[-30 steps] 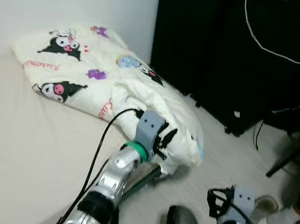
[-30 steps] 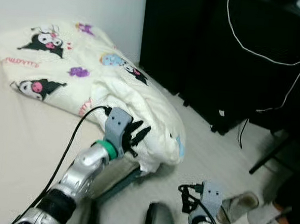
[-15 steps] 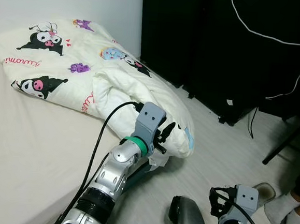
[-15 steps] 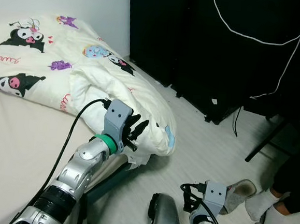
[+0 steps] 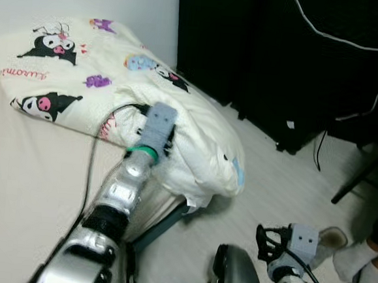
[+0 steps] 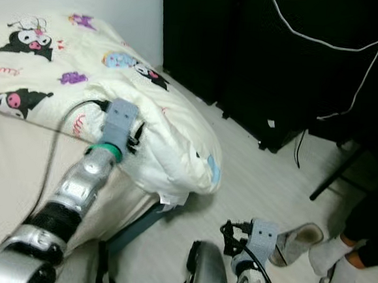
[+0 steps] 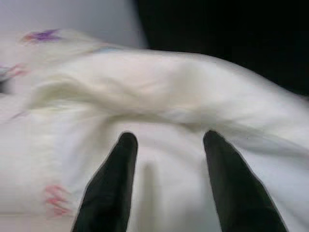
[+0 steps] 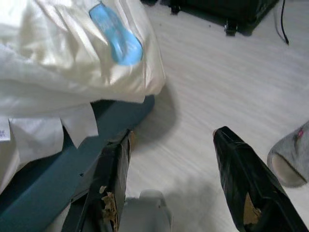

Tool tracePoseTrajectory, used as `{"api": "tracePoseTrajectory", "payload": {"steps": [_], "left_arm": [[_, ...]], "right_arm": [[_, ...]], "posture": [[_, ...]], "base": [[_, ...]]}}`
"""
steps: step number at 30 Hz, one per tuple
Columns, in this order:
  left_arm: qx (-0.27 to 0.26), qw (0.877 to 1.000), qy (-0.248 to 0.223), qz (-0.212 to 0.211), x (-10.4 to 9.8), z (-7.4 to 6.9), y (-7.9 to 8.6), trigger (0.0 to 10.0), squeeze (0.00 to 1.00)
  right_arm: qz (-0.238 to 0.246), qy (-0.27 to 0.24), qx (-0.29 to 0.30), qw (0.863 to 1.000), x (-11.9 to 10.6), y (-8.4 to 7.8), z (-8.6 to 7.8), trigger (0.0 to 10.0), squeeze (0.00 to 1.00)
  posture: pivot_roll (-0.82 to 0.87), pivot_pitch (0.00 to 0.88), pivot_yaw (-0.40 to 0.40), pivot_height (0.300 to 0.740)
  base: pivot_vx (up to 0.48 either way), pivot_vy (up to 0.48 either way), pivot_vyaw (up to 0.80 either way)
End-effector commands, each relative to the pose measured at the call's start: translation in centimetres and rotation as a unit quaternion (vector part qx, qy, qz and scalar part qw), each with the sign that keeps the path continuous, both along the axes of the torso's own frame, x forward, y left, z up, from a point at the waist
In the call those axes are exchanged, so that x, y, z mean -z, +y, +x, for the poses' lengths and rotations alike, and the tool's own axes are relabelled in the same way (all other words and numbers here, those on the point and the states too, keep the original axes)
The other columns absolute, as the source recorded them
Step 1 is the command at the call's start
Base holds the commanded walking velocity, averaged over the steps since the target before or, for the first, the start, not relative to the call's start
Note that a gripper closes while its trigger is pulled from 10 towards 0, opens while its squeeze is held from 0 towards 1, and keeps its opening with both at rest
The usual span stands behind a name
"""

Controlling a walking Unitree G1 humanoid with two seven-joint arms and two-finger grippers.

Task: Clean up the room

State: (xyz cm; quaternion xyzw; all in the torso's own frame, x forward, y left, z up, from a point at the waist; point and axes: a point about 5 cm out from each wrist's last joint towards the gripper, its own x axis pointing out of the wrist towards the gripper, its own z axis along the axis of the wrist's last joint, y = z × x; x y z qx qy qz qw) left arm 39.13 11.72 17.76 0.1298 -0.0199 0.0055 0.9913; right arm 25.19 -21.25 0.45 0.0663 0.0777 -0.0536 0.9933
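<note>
Cream duvet (image 5: 176, 134) under left gripper (image 7: 166, 140), fingers spread, right gripper (image 8: 169, 193) wide above floor (image 8: 193, 125), slipper (image 8: 289, 159) beside.

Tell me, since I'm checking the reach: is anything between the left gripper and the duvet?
Nothing visible. The left gripper is open with its fingers right at the cream duvet, which hangs over the bed edge.

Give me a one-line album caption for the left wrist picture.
Left gripper, black fingers spread open, reaching at the cream cartoon-print blanket.
</note>
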Motion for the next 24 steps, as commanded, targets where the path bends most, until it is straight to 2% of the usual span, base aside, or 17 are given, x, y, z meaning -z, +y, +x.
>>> {"api": "tracePoseTrajectory", "payload": {"steps": [1,2,3,5,8,12,14,15,16,18,24], "left_arm": [[-0.037,0.999,-0.001,0.001,0.0,0.4,0.9,10.0,1.0],[-0.059,0.998,-0.003,0.01,-0.4,0.8,1.3,10.0,1.0],[-0.059,0.998,-0.003,0.01,-0.4,0.8,1.3,10.0,1.0],[-0.099,0.995,0.001,0.007,-1.1,1.4,1.9,10.0,1.0],[-0.129,0.992,0.0,0.0,-1.8,1.7,2.4,10.0,1.0],[-0.138,0.99,0.009,-0.034,-2.4,2.1,2.2,10.0,1.0],[-0.138,0.99,0.009,-0.035,-2.5,2.2,2.1,10.0,1.0],[-0.164,0.986,-0.006,-0.026,-3.1,2.2,2.0,10.0,0.0],[-0.164,0.986,-0.006,-0.026,-3.1,2.2,2.0,10.0,0.0],[-0.2,0.979,-0.016,-0.018,-3.6,2.3,2.4,10.0,0.0],[-0.221,0.975,-0.028,-0.012,-4.6,2.5,2.8,10.0,0.0]], "right_arm": [[0.003,0.003,-0.007,1.0,0.3,0.4,-0.3,10.0,0.0],[0.002,-0.003,-0.012,1.0,0.0,0.6,-0.1,10.0,0.0],[0.002,-0.003,-0.012,1.0,0.0,0.6,-0.1,10.0,0.0],[0.004,-0.03,-0.032,0.999,-1.2,1.6,0.6,10.0,0.0],[0.011,-0.057,-0.048,0.997,-2.4,2.7,1.2,10.0,0.0],[0.022,-0.091,-0.07,0.993,-4.0,4.5,1.7,10.0,0.0],[0.024,-0.095,-0.073,0.993,-4.3,4.7,1.7,10.0,0.0],[0.027,-0.102,-0.077,0.991,-4.7,5.2,1.8,10.0,0.0],[0.027,-0.102,-0.077,0.991,-4.7,5.2,1.8,10.0,0.0],[0.03,-0.107,-0.083,0.99,-5.0,5.8,1.6,10.0,0.0],[0.037,-0.105,-0.079,0.991,-5.0,6.1,0.7,10.0,0.0]], "posture": [[-0.05,0.195,0.05,0.592],[-0.05,0.195,0.05,0.592],[-0.05,0.195,0.05,0.592],[-0.06,0.245,0.057,0.592],[-0.07,0.26,0.062,0.592],[-0.08,0.297,0.067,0.592],[-0.08,0.297,0.067,0.592],[-0.1,0.321,0.07,0.592],[-0.1,0.321,0.07,0.592],[-0.11,0.339,0.083,0.592],[-0.11,0.353,0.096,0.592]], "base": [[0.0,0.0,0.0],[0.0,0.0,0.0],[0.0,0.0,0.0],[0.0,0.0,0.0],[0.0,0.0,0.0],[0.0,0.0,0.0],[0.0,0.0,0.0],[0.0,0.0,0.0],[0.0,0.0,0.0],[0.0,0.0,0.0],[0.0,0.0,0.0]]}}
